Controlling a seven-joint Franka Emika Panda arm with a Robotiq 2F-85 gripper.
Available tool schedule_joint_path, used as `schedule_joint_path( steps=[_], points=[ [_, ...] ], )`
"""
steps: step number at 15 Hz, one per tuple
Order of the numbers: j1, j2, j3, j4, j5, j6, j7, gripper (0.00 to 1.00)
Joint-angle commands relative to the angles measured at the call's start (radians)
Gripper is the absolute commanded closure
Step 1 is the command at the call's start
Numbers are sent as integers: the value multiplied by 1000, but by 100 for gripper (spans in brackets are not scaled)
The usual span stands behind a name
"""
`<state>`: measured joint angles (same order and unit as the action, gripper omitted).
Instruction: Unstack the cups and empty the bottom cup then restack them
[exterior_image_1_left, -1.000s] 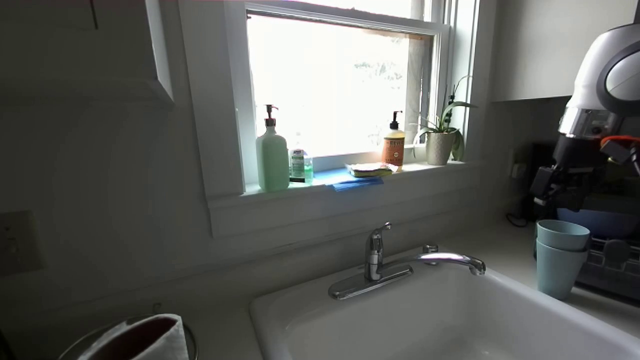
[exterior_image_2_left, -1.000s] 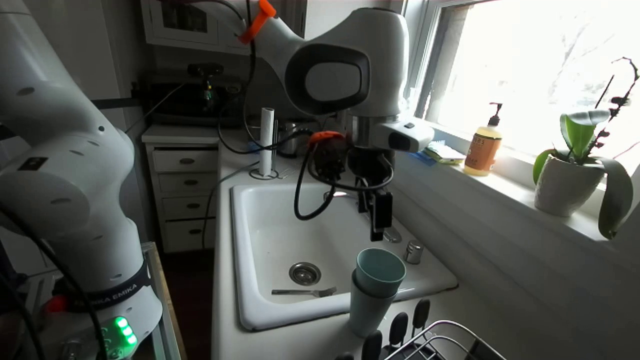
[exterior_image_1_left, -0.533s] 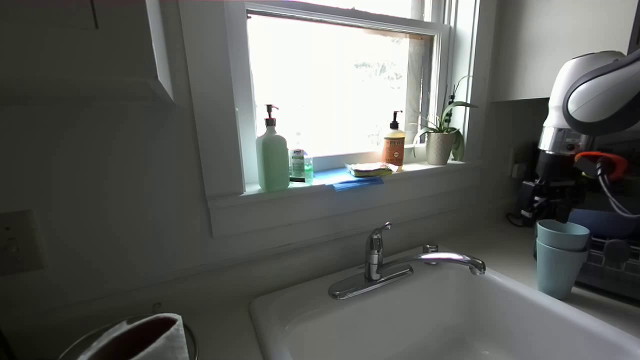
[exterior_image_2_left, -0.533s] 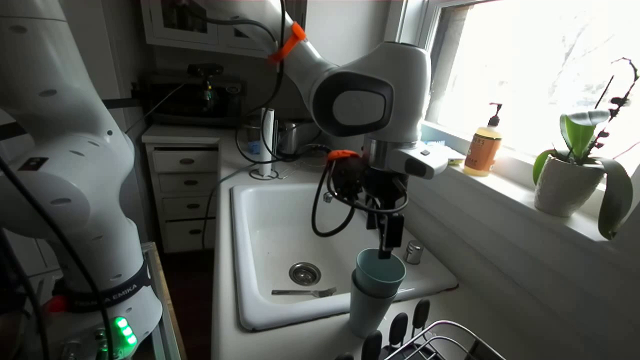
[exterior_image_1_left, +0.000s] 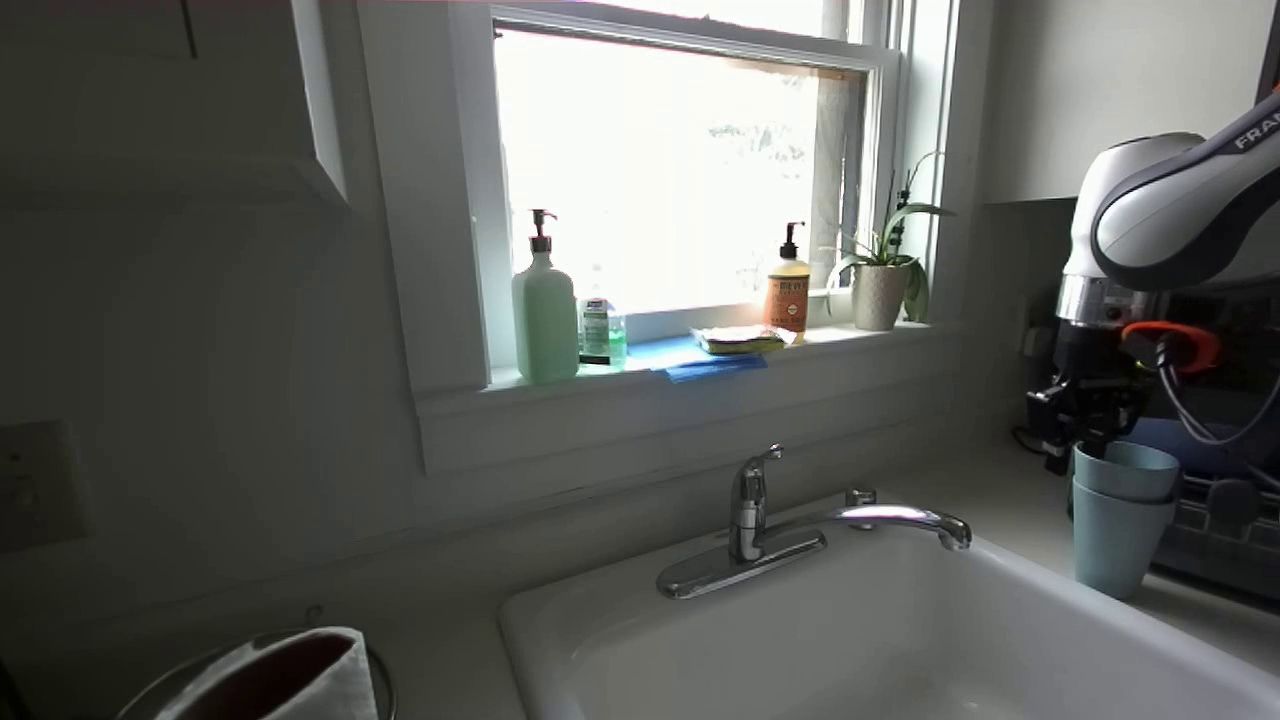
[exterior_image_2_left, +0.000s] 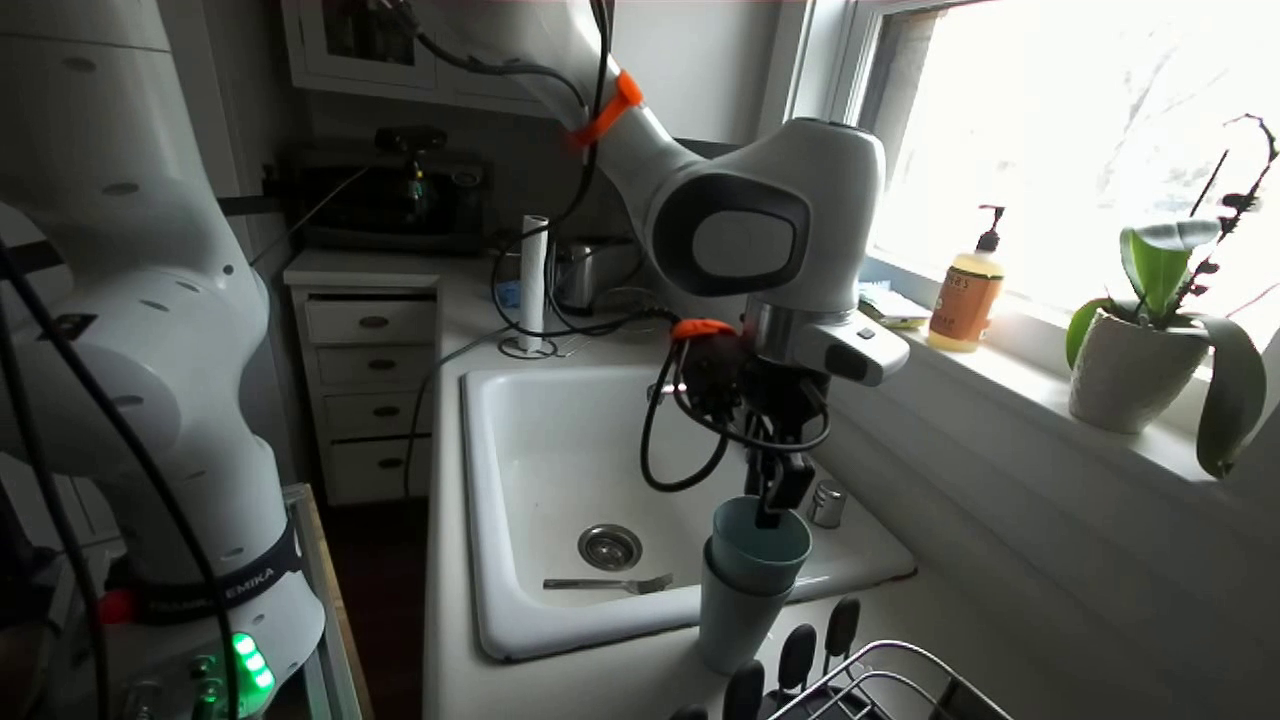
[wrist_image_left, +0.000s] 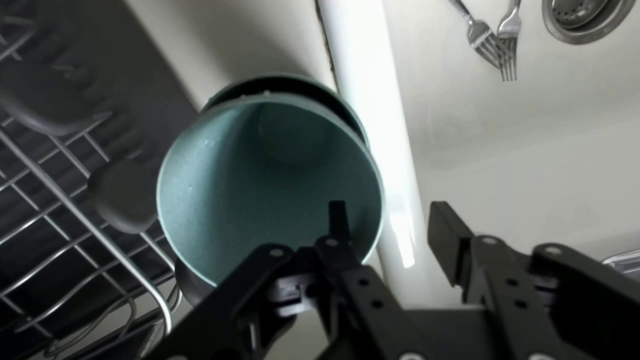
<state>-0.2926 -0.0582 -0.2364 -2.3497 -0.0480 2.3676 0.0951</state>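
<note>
end effector lower, jaws apart astride rim of upper cup

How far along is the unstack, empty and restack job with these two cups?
Done: apparently nothing; the upper cup sits nested in the lower cup in both exterior views. In hand: likely lining up a grasp, the open gripper straddling the upper cup's rim in the wrist view. Remaining, given that nesting: unstacking, emptying the lower cup, whose inside is mostly hidden, and restacking.

White arm, orange strap, dark cables; tool probably black.
</note>
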Motion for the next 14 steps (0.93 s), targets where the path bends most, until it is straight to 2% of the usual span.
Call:
schedule_joint_path(
  steps=[1, 4, 9, 14],
  points=[
    [7, 17, -13, 29, 27, -13, 16, 84],
    [5, 6, -18, 33, 21, -27, 17, 100],
    [6, -34, -18, 48, -15, -95, 34, 99],
    [4, -64, -10, 79, -75, -210, 82, 99]
  ],
)
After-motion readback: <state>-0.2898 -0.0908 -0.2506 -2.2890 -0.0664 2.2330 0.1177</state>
